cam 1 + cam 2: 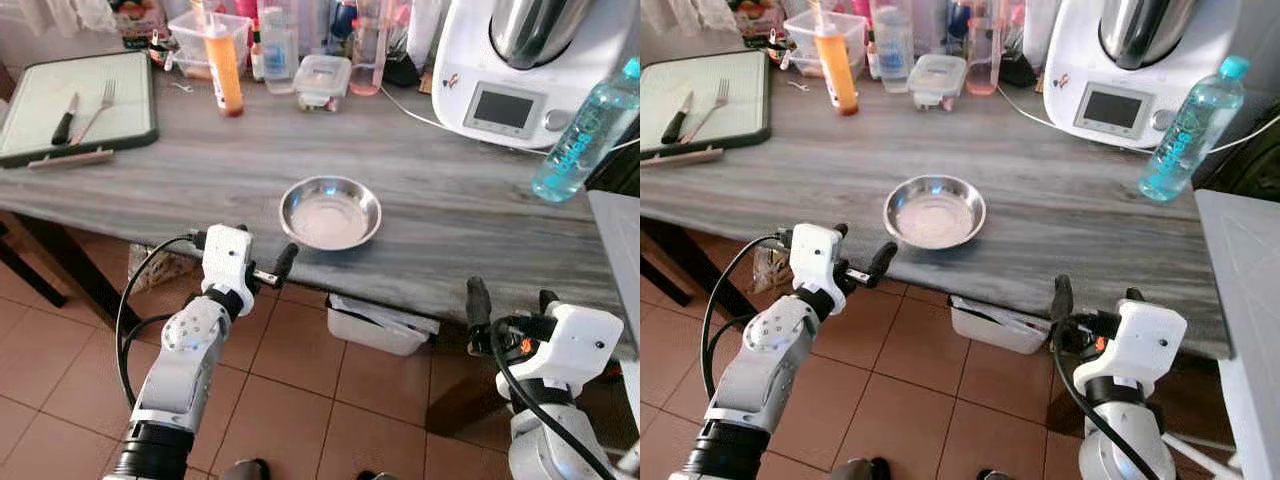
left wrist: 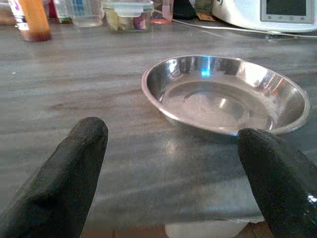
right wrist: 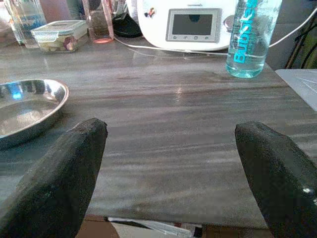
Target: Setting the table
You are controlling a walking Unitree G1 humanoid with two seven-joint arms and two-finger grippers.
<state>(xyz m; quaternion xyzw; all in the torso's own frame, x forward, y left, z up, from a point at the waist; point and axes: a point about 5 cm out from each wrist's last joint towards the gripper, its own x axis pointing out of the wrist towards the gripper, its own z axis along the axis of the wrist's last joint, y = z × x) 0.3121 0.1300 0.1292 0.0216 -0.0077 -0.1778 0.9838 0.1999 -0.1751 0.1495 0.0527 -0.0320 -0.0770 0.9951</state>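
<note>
Steel bowl (image 1: 331, 212) sits near desk (image 1: 450, 210) front edge, just ahead of left gripper (image 1: 262, 268), fingers wide and empty; right gripper (image 1: 508, 300), also wide, is farther off.

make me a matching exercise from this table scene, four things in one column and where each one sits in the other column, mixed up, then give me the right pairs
Things:
1. steel bowl
2. fork
3. water bottle
4. orange bottle

Places:
A. on the green tray at the far left
B. right side, beside the white kitchen machine
C. near the table's front edge, ahead of the left end effector
D. among the containers at the back

Pairs: 1-C, 2-A, 3-B, 4-D
</note>
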